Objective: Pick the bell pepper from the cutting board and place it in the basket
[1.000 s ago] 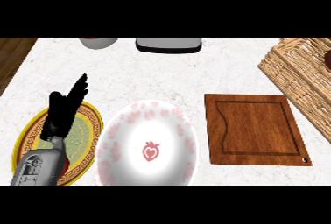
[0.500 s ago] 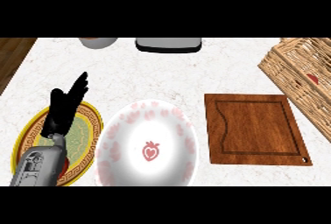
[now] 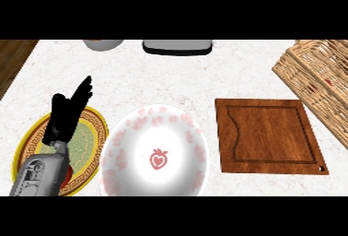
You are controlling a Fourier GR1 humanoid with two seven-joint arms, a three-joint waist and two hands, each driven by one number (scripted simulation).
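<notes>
One hand (image 3: 66, 115) visible, left, fingers straight, holding nothing; no legible writing.

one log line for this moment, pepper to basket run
left hand: open, resting over yellow plate | right hand: not in view | cutting board: bare | basket: red glimpse inside | pepper: not clearly seen

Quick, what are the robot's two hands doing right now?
Left hand: open, fingers straight, holding nothing, over the yellow plate.
Right hand: not in the picture.
</notes>
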